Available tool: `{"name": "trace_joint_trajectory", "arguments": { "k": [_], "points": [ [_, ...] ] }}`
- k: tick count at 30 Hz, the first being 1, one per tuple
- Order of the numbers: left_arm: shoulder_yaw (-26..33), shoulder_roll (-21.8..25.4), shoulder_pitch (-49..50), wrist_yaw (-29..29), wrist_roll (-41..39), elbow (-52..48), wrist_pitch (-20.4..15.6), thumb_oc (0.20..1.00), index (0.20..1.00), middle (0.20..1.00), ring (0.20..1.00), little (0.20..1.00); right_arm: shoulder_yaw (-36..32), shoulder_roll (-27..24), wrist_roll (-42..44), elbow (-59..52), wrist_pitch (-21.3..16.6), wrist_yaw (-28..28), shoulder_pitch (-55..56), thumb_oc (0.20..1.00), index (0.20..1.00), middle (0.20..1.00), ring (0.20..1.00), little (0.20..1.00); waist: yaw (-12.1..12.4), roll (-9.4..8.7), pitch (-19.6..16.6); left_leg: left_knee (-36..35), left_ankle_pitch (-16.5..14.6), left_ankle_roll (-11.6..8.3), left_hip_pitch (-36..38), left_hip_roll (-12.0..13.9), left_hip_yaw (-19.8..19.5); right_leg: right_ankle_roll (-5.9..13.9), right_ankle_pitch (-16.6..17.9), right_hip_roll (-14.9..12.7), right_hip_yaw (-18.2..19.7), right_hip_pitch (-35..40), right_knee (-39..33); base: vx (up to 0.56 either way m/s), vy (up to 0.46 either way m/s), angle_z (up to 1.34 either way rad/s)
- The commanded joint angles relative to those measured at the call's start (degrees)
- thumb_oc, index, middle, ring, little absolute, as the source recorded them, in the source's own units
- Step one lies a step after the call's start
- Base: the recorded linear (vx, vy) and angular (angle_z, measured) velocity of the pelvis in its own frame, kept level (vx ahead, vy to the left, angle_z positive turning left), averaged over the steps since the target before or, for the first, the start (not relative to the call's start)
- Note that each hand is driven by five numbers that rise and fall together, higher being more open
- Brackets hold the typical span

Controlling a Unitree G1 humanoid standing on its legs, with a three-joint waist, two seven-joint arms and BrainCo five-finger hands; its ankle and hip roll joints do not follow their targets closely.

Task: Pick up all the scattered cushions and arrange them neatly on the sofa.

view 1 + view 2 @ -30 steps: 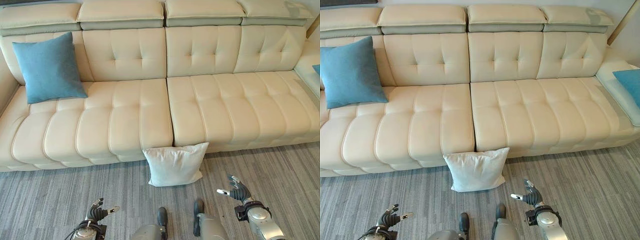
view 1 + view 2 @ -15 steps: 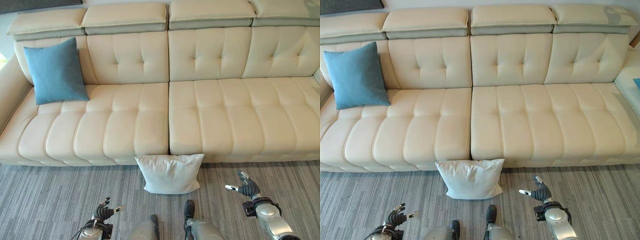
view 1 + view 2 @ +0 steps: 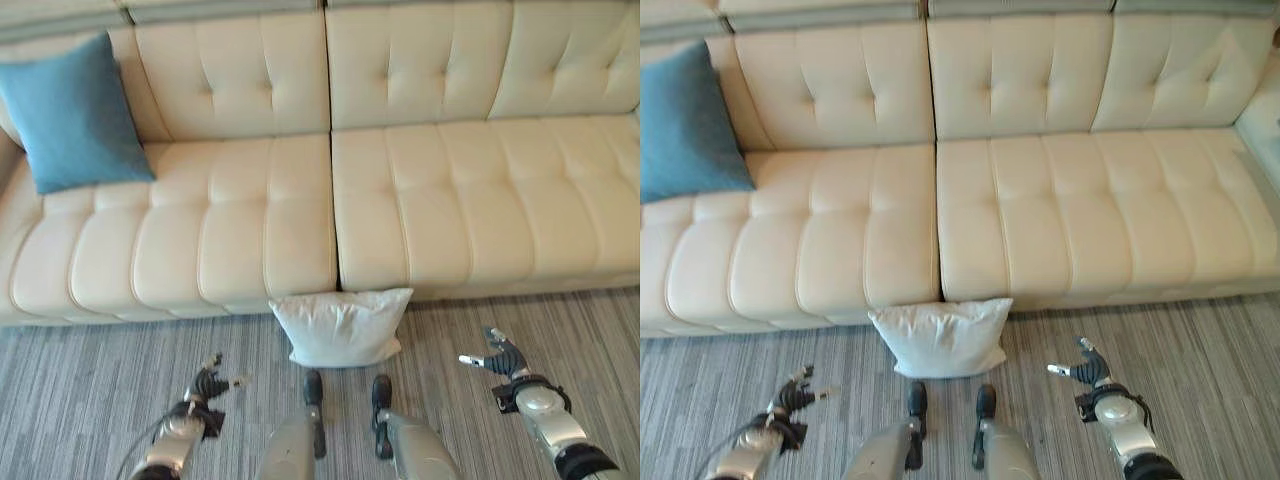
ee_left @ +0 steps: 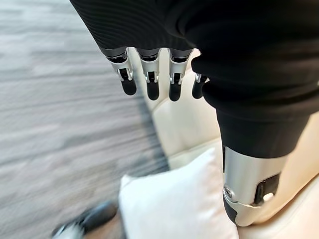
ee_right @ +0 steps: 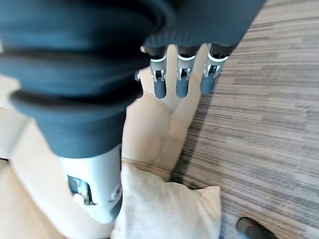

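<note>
You have the cream tufted sofa (image 3: 400, 190) stretching across the whole view ahead of you, two seat sections meeting at a seam near the middle. In front of it runs the grey striped carpet (image 3: 80, 390). On the far left of the seat, a blue cushion (image 3: 72, 112) leans upright against the backrest. The white cushion (image 3: 342, 326) sits on the carpet, propped against the sofa's front edge right below the seam, between your two arms. Your right hand (image 3: 503, 357) hangs low over the carpet to the right of that cushion, apart from it, fingers loosely spread and holding nothing. Your left hand (image 3: 207, 385) hangs low to the cushion's left, also apart from it, fingers relaxed and empty.
</note>
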Motion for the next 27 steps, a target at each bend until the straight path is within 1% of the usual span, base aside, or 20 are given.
{"name": "trace_joint_trajectory", "arguments": {
  "k": [1,5,9,12,13,17,18,19,20,22,24,25,26,27],
  "points": [
    [0.0,0.9,-2.7,3.7,-6.4,1.2,-2.9,1.0,1.0,1.0,1.0,1.0,2.3,-2.4,4.2,2.9,-1.8,-3.9,-6.0,1.0,1.0,1.0,1.0,1.0,1.4,-0.07,0.3,10.6,-7.7,-2.2,-7.2,2.7,-0.8,0.65,-7.2,1.0,0.9,-4.0,5.9,-0.13,0.034,-0.06],
    [-1.9,3.7,-11.9,5.7,-10.4,3.2,-4.2,1.0,1.0,1.0,1.0,1.0,5.2,-3.6,7.6,8.3,-1.6,-7.3,-17.9,1.0,1.0,1.0,1.0,1.0,1.1,-0.04,2.7,18.9,-8.9,-1.58,-21.6,3.0,-0.5,0.1,-8.0,-0.1,2.0,-18.3,13.8,-0.18,0.044,0.01],
    [-3.4,6.2,-21.3,7.7,-12.3,4.2,-4.9,1.0,1.0,1.0,1.0,1.0,6.6,-4.4,10.7,13.5,-1.8,-10.3,-28.8,1.0,1.0,1.0,1.0,1.0,0.9,0.24,3.2,27.0,-10.8,-1.05,-35.7,2.7,-1.1,-0.66,-9.5,-0.8,2.9,-31.9,21.5,-0.09,0.027,0.01],
    [-5.2,6.5,-26.5,8.9,-13.5,3.5,-5.5,1.0,1.0,1.0,1.0,1.0,6.3,-3.3,14.6,13.9,-2.8,-12.4,-33.9,1.0,1.0,1.0,1.0,1.0,0.7,0.1,3.8,32.6,-12.2,-0.42,-44.9,1.8,-1.6,-0.82,-10.5,-0.6,4.1,-40.8,26.6,-0.02,0.009,0.04],
    [-5.9,6.4,-28.0,9.0,-13.4,3.4,-5.3,1.0,1.0,1.0,1.0,1.0,6.4,-3.3,15.5,13.4,-3.2,-13.0,-35.5,1.0,1.0,1.0,1.0,1.0,0.8,0.09,3.4,35.0,-12.8,-0.12,-47.9,1.6,-1.7,-0.96,-10.8,-0.9,4.5,-43.7,28.4,0.0,0.0,0.0],
    [-11.4,6.3,-37.3,9.6,-11.8,5.0,-4.4,1.0,1.0,1.0,1.0,1.0,8.5,-1.6,19.1,13.2,-4.3,-15.5,-42.6,1.0,1.0,1.0,1.0,1.0,0.5,0.26,3.9,42.2,-15.2,0.9,-55.9,0.5,-2.1,-1.81,-12.8,-0.7,5.6,-51.6,35.0,0.0,0.001,-0.01],
    [-11.5,6.3,-37.3,9.5,-11.8,5.0,-4.4,1.0,1.0,1.0,1.0,1.0,8.5,-1.6,19.1,13.2,-4.3,-15.5,-42.6,1.0,1.0,1.0,1.0,1.0,0.5,0.25,3.8,42.3,-15.2,0.9,-56.0,0.5,-2.1,-1.81,-12.8,-0.7,5.6,-51.7,35.1,0.01,0.0,-0.03],
    [-13.6,5.3,-40.8,9.8,-10.9,5.5,-3.7,1.0,1.0,1.0,1.0,1.0,9.6,0.6,21.0,13.0,-4.8,-16.4,-45.4,1.0,1.0,1.0,1.0,1.0,0.5,0.51,4.3,44.7,-15.9,1.35,-58.3,0.5,-2.4,-2.22,-13.1,-0.7,5.9,-53.9,37.2,0.01,-0.008,-0.03],
    [-14.6,4.4,-42.8,10.3,-10.6,5.8,-3.6,1.0,1.0,1.0,1.0,1.0,10.1,2.0,22.3,12.4,-5.5,-16.8,-46.4,1.0,1.0,1.0,1.0,1.0,0.5,0.61,4.4,45.7,-16.3,1.48,-59.6,0.5,-2.5,-2.33,-13.4,-0.8,5.8,-55.0,38.0,0.01,-0.014,-0.03],
    [-16.8,2.5,-46.5,10.8,-9.8,6.3,-3.2,1.0,1.0,1.0,1.0,1.0,12.4,5.0,23.4,11.3,-6.3,-17.1,-48.6,1.0,1.0,1.0,1.0,1.0,0.5,0.68,4.5,47.4,-16.6,1.68,-61.2,0.4,-2.9,-2.56,-13.8,-0.9,5.6,-56.4,39.4,0.0,0.0,0.0],
    [-18.8,0.2,-49.8,11.8,-8.6,5.7,-3.2,1.0,1.0,1.0,1.0,1.0,15.2,8.0,23.4,9.4,-6.9,-16.6,-50.5,1.0,1.0,1.0,1.0,1.0,0.4,0.65,4.3,47.6,-16.4,1.66,-61.9,0.2,-3.0,-2.67,-13.8,-0.9,5.2,-57.1,39.7,0.0,-0.019,0.03],
    [-19.3,-0.9,-50.6,12.0,-8.2,5.3,-3.3,1.0,1.0,1.0,1.0,1.0,16.2,9.5,23.4,8.2,-7.1,-16.4,-50.8,0.639,0.639,0.639,0.639,0.639,0.4,0.67,4.1,47.4,-16.2,1.59,-62.0,0.1,-3.0,-2.74,-13.7,-0.9,4.9,-57.1,39.5,0.0,-0.043,0.05],
    [-19.9,-1.8,-51.0,12.4,-7.7,4.3,-3.5,1.0,1.0,1.0,1.0,1.0,16.5,10.9,24.0,6.7,-8.0,-16.0,-50.8,0.504,0.504,0.504,0.504,0.504,0.4,0.71,3.9,47.0,-16.0,1.52,-61.9,0.1,-3.1,-2.78,-13.6,-0.9,4.7,-57.1,39.4,-0.01,-0.025,0.05],
    [-20.0,-2.4,-50.9,12.5,-7.6,3.0,-3.7,1.0,1.0,1.0,1.0,1.0,16.7,12.0,24.4,4.7,-9.0,-15.6,-50.6,0.2,0.2,0.2,0.2,0.2,0.4,0.81,3.5,46.4,-15.8,1.42,-61.5,0.0,-3.0,-2.78,-13.4,-0.9,4.6,-56.8,39.0,0.0,0.0,0.0]
  ]
}}
